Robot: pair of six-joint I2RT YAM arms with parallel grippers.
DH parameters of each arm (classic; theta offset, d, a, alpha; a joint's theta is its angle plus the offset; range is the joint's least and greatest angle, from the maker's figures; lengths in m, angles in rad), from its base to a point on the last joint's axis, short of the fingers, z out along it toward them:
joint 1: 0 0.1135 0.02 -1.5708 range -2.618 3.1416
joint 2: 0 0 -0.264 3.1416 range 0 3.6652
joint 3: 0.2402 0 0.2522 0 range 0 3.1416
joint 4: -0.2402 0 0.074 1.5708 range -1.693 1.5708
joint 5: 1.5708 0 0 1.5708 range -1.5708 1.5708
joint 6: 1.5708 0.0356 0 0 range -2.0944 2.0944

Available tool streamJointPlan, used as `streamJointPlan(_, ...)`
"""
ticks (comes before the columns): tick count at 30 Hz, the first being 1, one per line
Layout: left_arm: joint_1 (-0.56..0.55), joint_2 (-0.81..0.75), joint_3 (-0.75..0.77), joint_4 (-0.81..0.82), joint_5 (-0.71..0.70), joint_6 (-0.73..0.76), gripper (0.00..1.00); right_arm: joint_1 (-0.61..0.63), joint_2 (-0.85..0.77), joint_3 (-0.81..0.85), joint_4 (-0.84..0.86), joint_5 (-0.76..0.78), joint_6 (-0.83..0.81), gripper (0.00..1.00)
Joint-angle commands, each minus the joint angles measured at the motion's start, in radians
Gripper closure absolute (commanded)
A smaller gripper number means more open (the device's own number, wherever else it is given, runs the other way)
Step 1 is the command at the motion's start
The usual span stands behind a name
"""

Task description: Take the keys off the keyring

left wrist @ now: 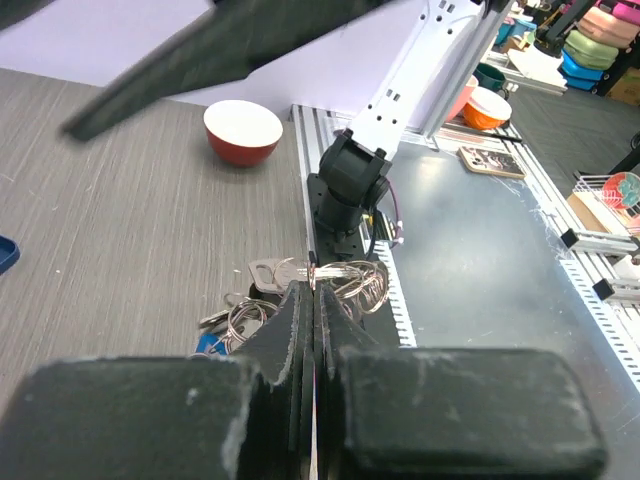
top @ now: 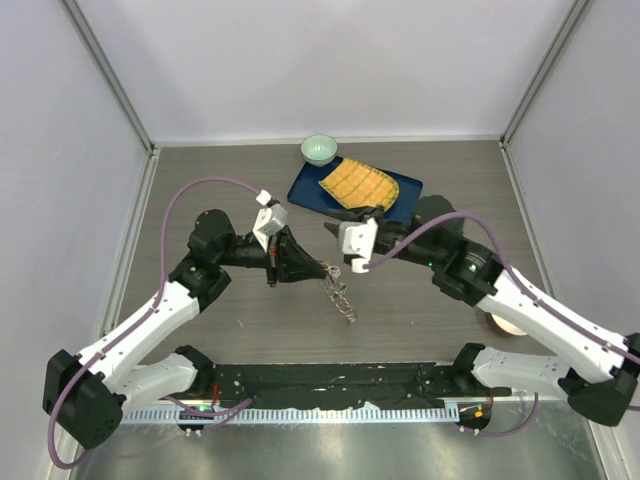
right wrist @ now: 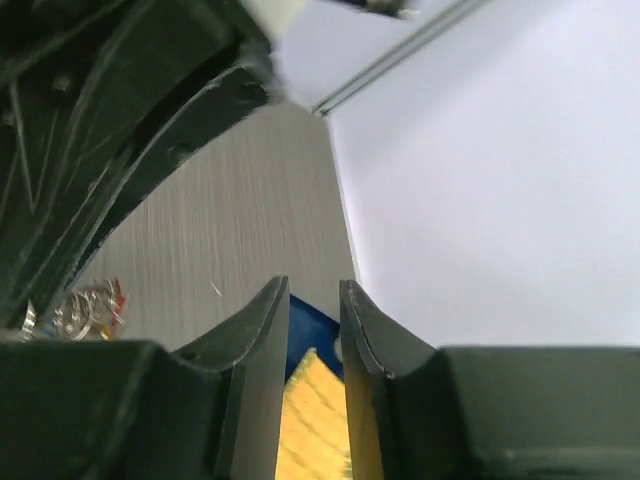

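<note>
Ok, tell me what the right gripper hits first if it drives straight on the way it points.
Probably the left arm, ahead of the right gripper's parted fingers. Depth is unclear: passing the arm, it would reach the white wall.

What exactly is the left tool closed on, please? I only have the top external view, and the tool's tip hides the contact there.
Observer: In the left wrist view, the left tool is shut on the keys; a silvery one crosses the pinch.
Operator: Thank you. Is the right tool carrying anything?
Observer: No. The right wrist view shows the right tool open, with nothing between its jaws.
Operator: Are any coloured key heads visible?
Observer: A blue head, probably a key's, peeks out under the bunch in the left wrist view.
</note>
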Motion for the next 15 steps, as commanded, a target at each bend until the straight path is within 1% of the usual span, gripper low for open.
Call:
streamJointPlan(1, 0.001, -0.033, -0.008, 0.139, 0.015, -0.017, 1.0, 0.0, -0.172, -0.115, 0.339, 0.254, 0.648, 0.68)
streamJointPlan(2, 0.001, -0.029, -0.016, 0.158, 0.013, -0.043, 1.0, 0.002, -0.189, -0.121, 0.342, 0.317, 0.738, 0.69)
streamJointPlan(4, 0.001, -0.022, -0.025, 0.219, 0.012, -0.072, 1.0, 0.002, -0.21, -0.1, 0.269, 0.44, 0.915, 0.72)
streamJointPlan(5, 0.001, -0.019, -0.037, 0.244, 0.01, -0.086, 1.0, 0.002, -0.21, -0.087, 0.162, 0.453, 0.955, 0.73)
streamJointPlan(6, 0.001, -0.015, -0.043, 0.292, 0.007, -0.123, 1.0, 0.002, -0.209, -0.066, 0.115, 0.473, 0.998, 0.73)
streamJointPlan(7, 0.001, -0.01, -0.048, 0.31, 0.007, -0.135, 1.0, 0.002, -0.209, -0.061, 0.078, 0.486, 1.093, 0.74)
streamJointPlan(8, 0.001, -0.009, -0.054, 0.323, 0.01, -0.147, 1.0, 0.002, -0.212, -0.061, 0.025, 0.474, 1.13, 0.74)
streamJointPlan(10, 0.001, -0.01, -0.069, 0.394, 0.016, -0.177, 1.0, 0.002, -0.223, -0.076, -0.008, 0.461, 1.216, 0.73)
streamJointPlan(11, 0.001, -0.012, -0.094, 0.434, 0.013, -0.186, 1.0, 0.002, -0.248, -0.09, -0.008, 0.423, 1.289, 0.74)
streamJointPlan(12, 0.001, -0.022, -0.106, 0.504, 0.018, -0.193, 1.0, 0.002, -0.264, -0.13, 0.006, 0.38, 1.314, 0.73)
streamJointPlan(13, 0.001, -0.024, -0.114, 0.529, 0.021, -0.197, 1.0, 0.002, -0.282, -0.157, 0.027, 0.297, 1.316, 0.72)
streamJointPlan(14, 0.001, -0.021, -0.118, 0.544, 0.025, -0.2, 1.0, 0.002, -0.325, -0.188, 0.084, 0.222, 1.251, 0.68)
streamJointPlan(15, 0.001, -0.019, -0.114, 0.563, 0.045, -0.203, 1.0, 0.002, -0.354, -0.264, 0.111, 0.101, 1.205, 0.67)
